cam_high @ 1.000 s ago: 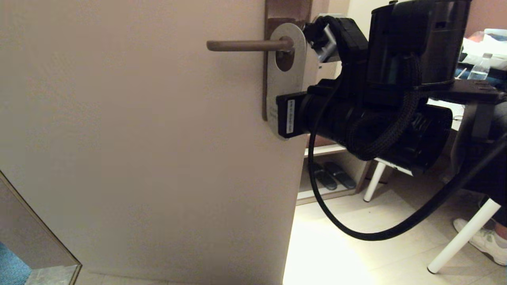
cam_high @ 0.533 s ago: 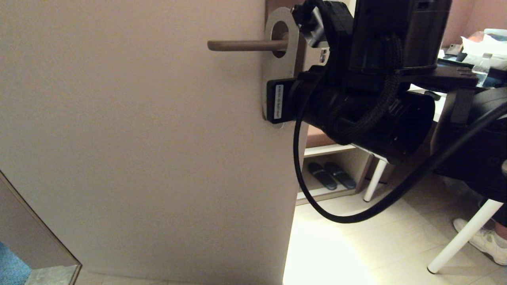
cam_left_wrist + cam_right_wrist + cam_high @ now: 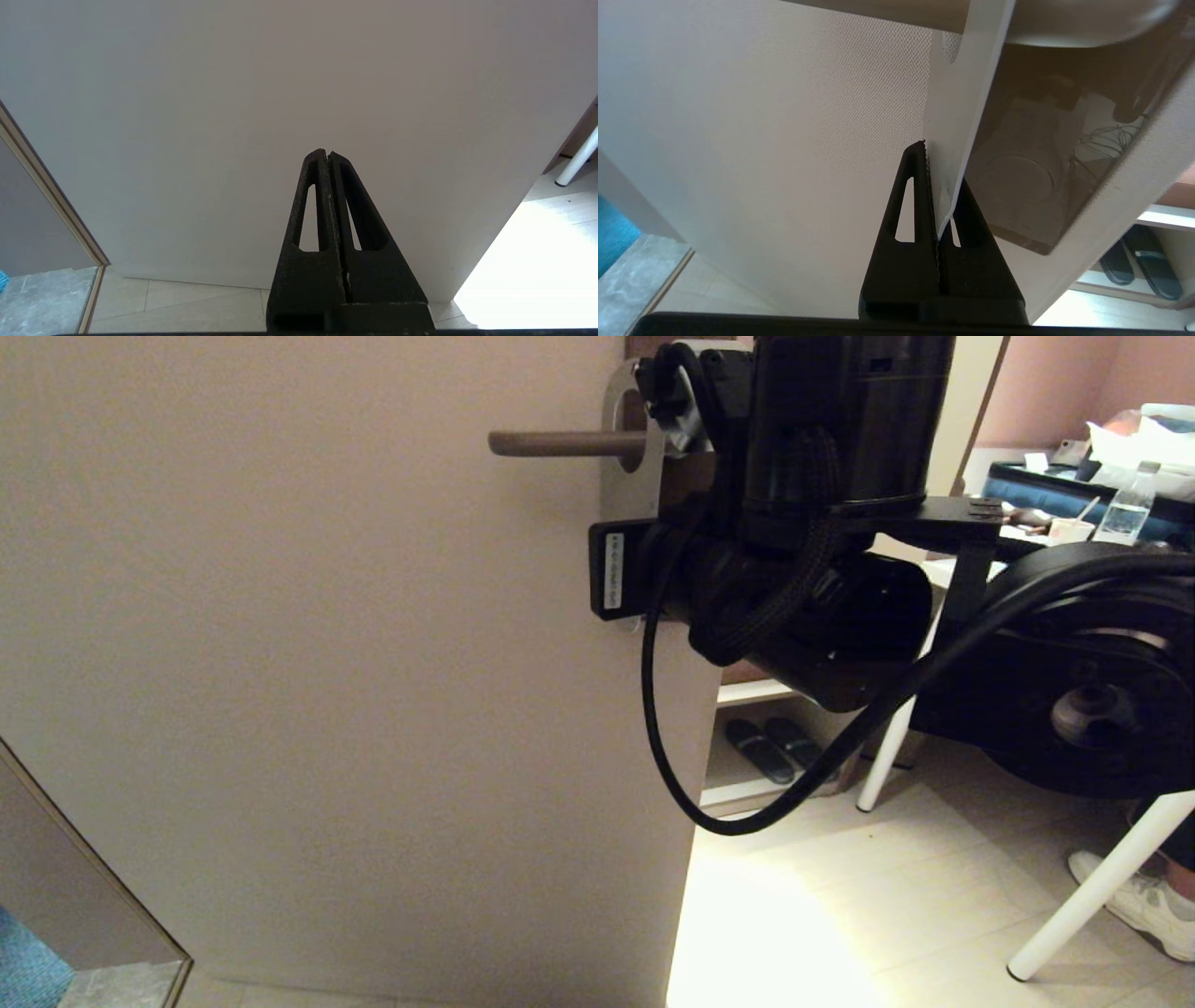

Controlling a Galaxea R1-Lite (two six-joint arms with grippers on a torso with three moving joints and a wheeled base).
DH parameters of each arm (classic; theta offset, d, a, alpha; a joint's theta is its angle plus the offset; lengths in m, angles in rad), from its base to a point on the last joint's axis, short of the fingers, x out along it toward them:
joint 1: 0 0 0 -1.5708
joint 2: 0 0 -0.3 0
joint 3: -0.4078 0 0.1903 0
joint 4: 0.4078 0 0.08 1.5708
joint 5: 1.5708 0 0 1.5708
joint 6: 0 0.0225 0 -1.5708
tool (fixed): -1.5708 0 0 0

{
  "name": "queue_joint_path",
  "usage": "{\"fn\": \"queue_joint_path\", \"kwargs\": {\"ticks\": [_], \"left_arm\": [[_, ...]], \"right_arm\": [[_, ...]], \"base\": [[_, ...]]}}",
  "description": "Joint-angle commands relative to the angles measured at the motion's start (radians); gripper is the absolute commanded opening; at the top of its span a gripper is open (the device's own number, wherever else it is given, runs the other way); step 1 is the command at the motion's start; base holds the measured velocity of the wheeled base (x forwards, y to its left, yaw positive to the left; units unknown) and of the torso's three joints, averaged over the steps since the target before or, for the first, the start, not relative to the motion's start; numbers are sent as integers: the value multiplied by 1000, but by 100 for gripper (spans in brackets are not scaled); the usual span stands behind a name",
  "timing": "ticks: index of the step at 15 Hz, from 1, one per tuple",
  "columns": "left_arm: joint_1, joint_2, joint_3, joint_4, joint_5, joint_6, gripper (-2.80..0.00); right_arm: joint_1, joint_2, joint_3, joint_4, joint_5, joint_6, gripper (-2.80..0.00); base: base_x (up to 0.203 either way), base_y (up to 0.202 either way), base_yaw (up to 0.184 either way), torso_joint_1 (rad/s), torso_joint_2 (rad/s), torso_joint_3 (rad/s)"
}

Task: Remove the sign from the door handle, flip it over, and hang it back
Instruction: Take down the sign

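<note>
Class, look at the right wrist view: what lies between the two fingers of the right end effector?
The lower edge of the sign is pinched between the fingers of the right end effector, its upper part looped over the door handle.

Grey sign (image 3: pixel 618 485) around brown door handle (image 3: pixel 560 443)

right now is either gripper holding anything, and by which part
The right gripper is shut on the sign's lower end; its hole is around the door handle. The left gripper holds nothing.
</note>
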Motion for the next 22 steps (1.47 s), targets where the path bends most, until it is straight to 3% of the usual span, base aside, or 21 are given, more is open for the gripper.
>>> {"fn": "queue_joint_path", "kwargs": {"ticks": [1, 16, 22], "left_arm": [[0, 0, 0, -1, 0, -1, -280], [0, 0, 0, -1, 0, -1, -280], [0, 0, 0, -1, 0, 0, -280]], "right_arm": [[8, 31, -23, -1, -13, 1, -280], [93, 202, -240, -5, -86, 28, -280], [109, 245, -265, -36, -102, 27, -280]], "base": [[0, 0, 0, 0, 0, 0], [0, 0, 0, 0, 0, 0], [0, 0, 0, 0, 0, 0]]}}
